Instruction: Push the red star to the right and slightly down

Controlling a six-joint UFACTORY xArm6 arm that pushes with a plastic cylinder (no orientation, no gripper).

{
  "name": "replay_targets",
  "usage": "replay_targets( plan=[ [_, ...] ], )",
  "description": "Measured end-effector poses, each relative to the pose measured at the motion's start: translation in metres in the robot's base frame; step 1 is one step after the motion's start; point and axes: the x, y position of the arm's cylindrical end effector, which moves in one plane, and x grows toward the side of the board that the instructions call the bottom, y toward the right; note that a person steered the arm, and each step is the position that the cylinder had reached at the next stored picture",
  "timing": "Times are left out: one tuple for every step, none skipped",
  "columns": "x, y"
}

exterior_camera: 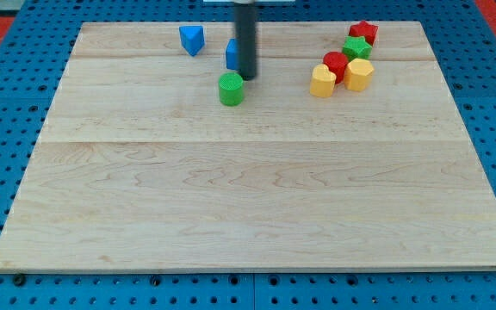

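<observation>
Wooden board [257, 207] — my tip [247, 76] beside green cylinder [231, 89], well left of red star [363, 32]; no jaws; push not begun.

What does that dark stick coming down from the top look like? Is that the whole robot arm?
Only the rod shows: a straight, smooth, dark grey cylinder, with no cables, markings or claw visible. It ends in my tip, blunt and plain. The rest of the arm is out of view, above the frame.

my rod [245, 34] runs off the view's top edge and covers most of a blue block [231, 54], shape unreadable. the red star [364, 32] sits partly behind the green star [356, 46].
</observation>
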Motion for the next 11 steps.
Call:
replay_targets(
  plan=[
    [-0.029,0.021],
    [-0.052,-0.041],
    [-0.083,-0.077],
    [-0.129,-0.028],
    [-0.13,-0.001],
    [-0.128,0.053],
    [-0.13,0.136],
    [-0.129,0.227],
    [-0.115,0.194],
    [-0.092,0.176],
    [-0.068,0.152]
  ],
)
